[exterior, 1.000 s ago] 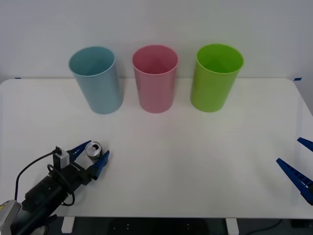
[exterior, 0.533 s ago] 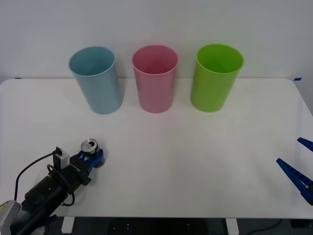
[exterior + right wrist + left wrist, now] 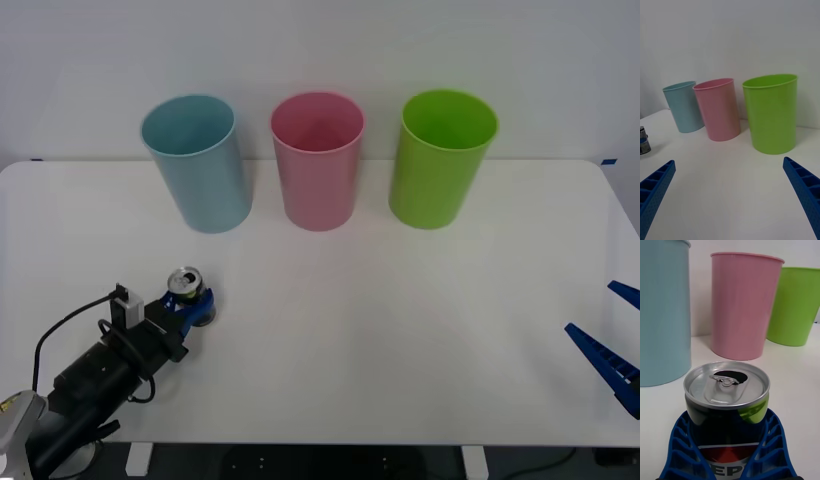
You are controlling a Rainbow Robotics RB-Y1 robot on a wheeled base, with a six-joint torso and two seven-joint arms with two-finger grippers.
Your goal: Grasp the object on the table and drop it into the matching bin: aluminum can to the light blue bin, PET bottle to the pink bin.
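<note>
aluminum can [image 3: 185, 286] stands upright near the front left of the white table [image 3: 400, 320], its silver top opened, clamped between the blue ribbed fingers [image 3: 681, 442] of the left gripper [image 3: 190, 308]. whether it rests on the tabletop or is lifted cannot be told. three tall bins stand in a row at the far side: light blue bin [image 3: 197, 163], pink bin [image 3: 317, 160], lime green bin [image 3: 440, 158]. the right gripper [image 3: 612, 345] sits parked at the table's right edge, fingers spread wide apart.
</note>
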